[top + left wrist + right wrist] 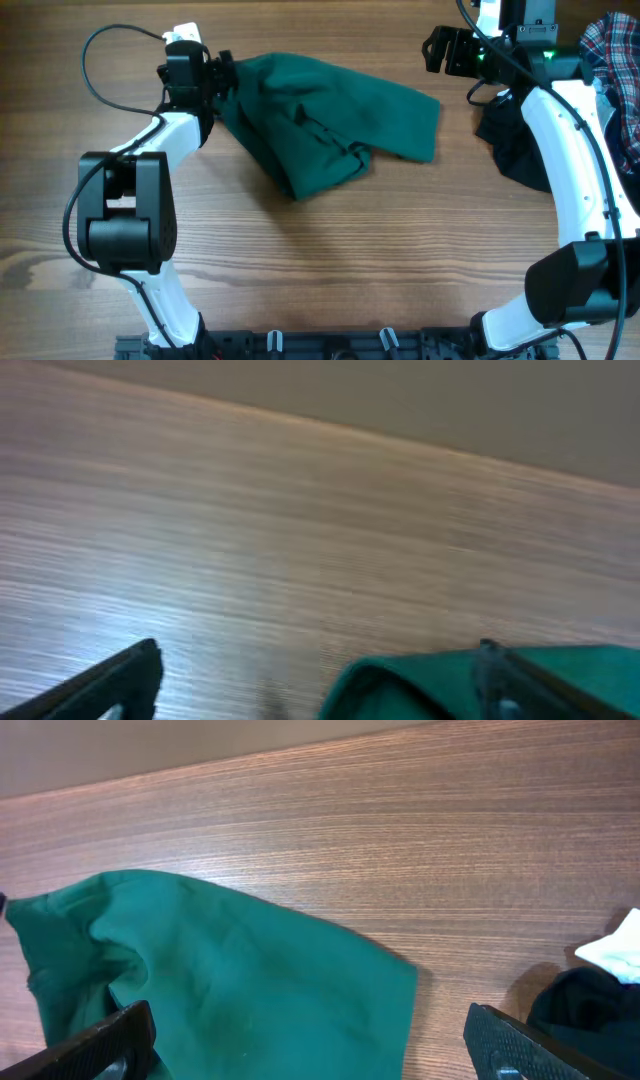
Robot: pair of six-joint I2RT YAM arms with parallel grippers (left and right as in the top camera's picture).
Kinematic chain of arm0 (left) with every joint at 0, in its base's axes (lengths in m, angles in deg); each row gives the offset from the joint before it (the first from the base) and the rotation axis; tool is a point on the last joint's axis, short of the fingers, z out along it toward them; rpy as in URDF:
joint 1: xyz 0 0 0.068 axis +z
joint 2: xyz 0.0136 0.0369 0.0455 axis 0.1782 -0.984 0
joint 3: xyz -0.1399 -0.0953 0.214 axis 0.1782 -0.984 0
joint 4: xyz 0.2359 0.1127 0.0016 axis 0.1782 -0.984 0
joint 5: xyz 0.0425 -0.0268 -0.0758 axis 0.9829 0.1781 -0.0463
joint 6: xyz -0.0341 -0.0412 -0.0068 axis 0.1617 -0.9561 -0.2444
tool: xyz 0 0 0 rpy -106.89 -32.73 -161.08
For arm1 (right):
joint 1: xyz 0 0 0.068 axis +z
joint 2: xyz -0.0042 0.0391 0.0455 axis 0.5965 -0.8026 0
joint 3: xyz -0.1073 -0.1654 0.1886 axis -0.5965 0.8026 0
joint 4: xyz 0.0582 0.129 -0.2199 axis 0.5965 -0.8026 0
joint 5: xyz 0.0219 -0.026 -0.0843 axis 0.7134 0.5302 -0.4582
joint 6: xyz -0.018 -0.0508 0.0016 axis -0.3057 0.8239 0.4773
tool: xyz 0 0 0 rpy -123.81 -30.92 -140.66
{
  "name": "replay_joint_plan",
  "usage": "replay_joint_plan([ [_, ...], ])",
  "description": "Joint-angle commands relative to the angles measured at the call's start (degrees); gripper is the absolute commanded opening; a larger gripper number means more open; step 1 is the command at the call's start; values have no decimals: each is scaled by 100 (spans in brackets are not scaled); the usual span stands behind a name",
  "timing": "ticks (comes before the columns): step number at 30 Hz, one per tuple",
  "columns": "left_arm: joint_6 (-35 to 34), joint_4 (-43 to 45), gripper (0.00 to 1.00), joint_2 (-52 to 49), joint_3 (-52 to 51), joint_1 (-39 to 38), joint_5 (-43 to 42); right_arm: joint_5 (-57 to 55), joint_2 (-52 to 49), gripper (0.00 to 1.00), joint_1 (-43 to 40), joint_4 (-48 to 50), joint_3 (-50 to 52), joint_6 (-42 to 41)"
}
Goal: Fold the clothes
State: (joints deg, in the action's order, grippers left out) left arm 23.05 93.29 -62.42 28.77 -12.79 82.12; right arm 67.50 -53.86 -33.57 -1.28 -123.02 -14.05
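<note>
From overhead, the dark green garment (330,120) lay crumpled on the table (330,270). Its long axis ran crosswise from the left gripper (222,75) toward the right-hand side, and a bunched fold sagged toward the near edge. The left gripper sat at the garment's far-left end, touching or just beside the cloth. The right gripper (438,50) hung off the far-right corner, near but apart, so the left arm looked the nearer for the next hold. The black garment (510,145) and the plaid shirt (615,45) were heaped beneath the right arm, apart from the green one. In the left wrist view the fingers (115,680) stood wide apart and gripped nothing, with the green hem low against the one on the picture's right. In the right wrist view those jaws were likewise spread and empty. Green cloth lay ahead and leftward, and the black garment and a small white piece (615,950) lay off to the right.
</note>
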Motion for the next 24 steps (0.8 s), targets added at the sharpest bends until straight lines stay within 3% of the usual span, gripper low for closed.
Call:
replay_joint_plan([
  [1, -157, -483, 100, 378, 72, -129, -758, 50, -59, 100, -7, -59, 15, 275],
  [12, -166, -4282, 100, 2468, 72, -444, -2428, 656, -59, 100, -7, -634, 15, 529],
  [20, -612, -6196, 100, 3027, 70, -835, -2769, 984, -59, 99, -7, -1646, 15, 682],
  [24, -638, -6590, 100, 2881, -7, -1150, -2743, 981, -59, 99, -7, -1853, 15, 826],
])
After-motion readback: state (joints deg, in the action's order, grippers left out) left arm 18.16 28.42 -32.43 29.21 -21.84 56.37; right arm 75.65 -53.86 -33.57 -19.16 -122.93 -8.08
